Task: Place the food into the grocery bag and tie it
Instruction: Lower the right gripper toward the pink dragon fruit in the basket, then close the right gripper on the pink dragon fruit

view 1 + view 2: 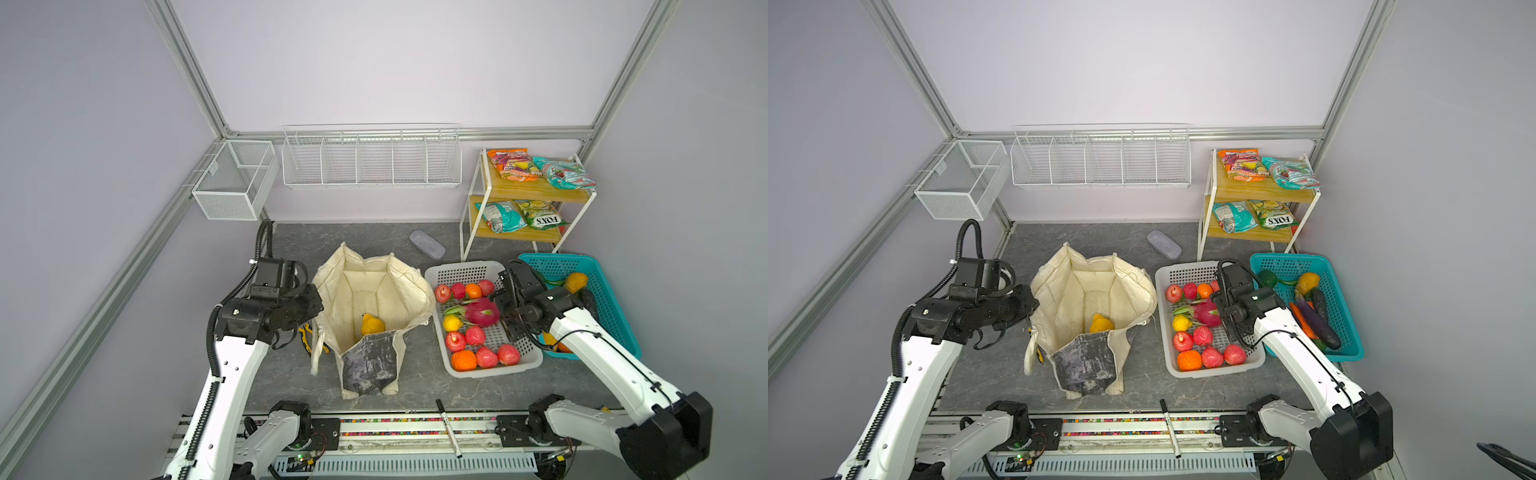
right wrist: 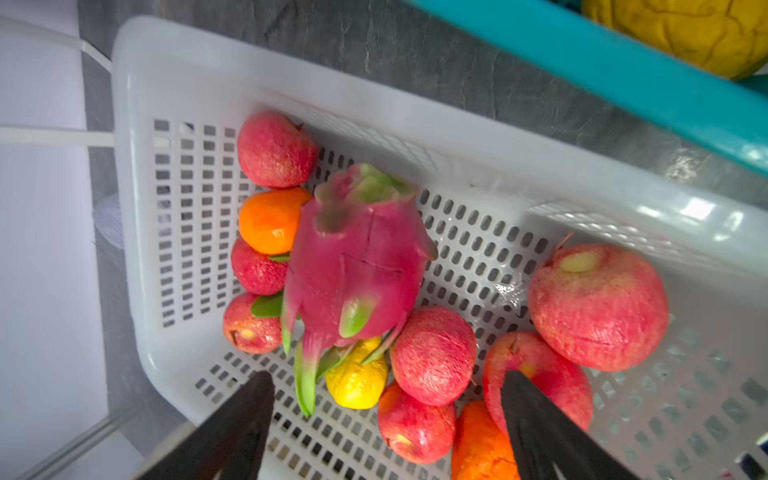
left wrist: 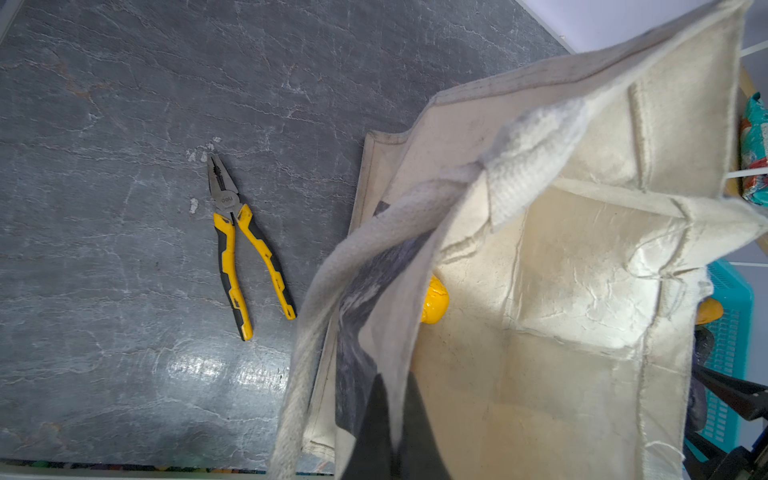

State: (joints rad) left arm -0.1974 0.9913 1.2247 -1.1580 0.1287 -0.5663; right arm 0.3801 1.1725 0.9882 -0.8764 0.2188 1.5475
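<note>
Holding the mouth of the cream canvas grocery bag [image 1: 374,291] open, the left gripper [image 3: 392,395] stands clamped on the cloth at the bag's left rim. It appears to be there so that the floppy walls do not fold in while food is dropped from above. The bag sits upright at the middle of the grey tabletop [image 1: 291,374], its grey-black marbled panel [image 1: 368,365] facing the near edge and one loop handle [image 1: 318,349] hanging down its left side. A single yellow toy fruit [image 1: 371,325] lies on the bag's floor.

To the right, the right gripper [image 2: 388,380] hovers over the white perforated basket [image 1: 465,270], jaws spread wide and holding nothing. The pink dragon fruit [image 2: 357,257] lies just ahead of its fingertips and looks the likely next pick. Red apples [image 2: 598,307], oranges [image 2: 270,220] and a lemon [image 2: 357,382] crowd around the dragon fruit, touching it, so a clean grasp may call for a careful line.

More produce waits in the teal basket [image 1: 615,299] at far right, and snack packets [image 1: 565,172] sit on the wooden shelf rack [image 1: 536,191] behind. Yellow-handled pliers [image 3: 241,249] lie on the table left of the bag, apart from it.

By this look most of the packing, and the tying, is not yet done.
</note>
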